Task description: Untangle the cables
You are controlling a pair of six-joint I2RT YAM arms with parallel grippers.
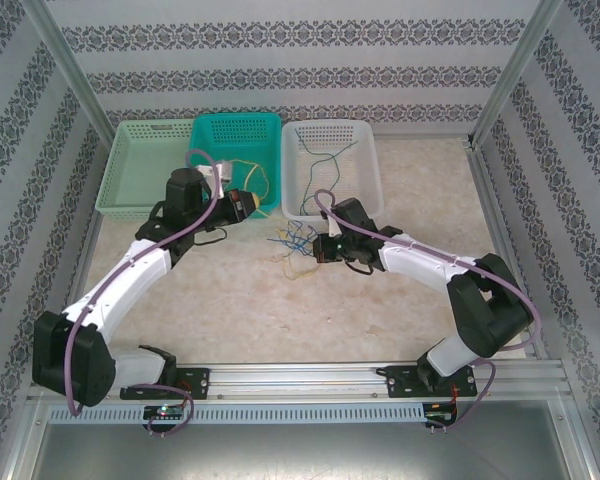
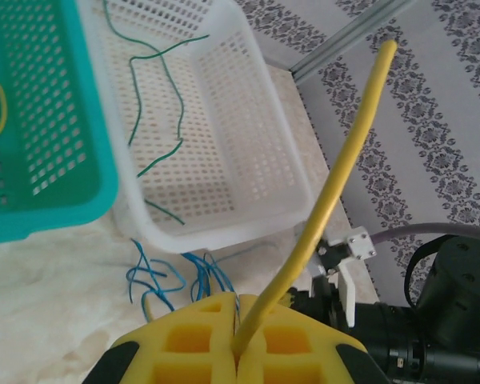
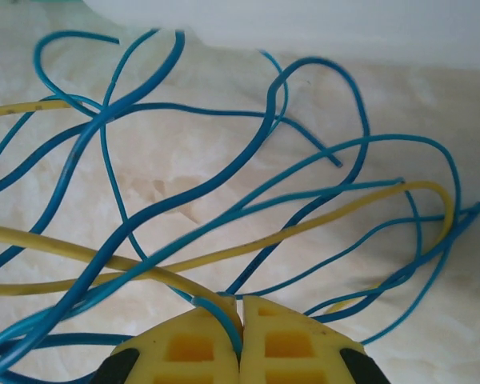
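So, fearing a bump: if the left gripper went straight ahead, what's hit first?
Probably the white basket: the left gripper, shut on the yellow cable, points at its wall; depth unclear.

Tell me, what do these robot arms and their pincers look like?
The left arm and right arm each have smooth white shells between bulky black joints, and a thick purple cable loops along each one. The left gripper and right gripper both have blocky yellow fingertips with square recesses, on black bodies.
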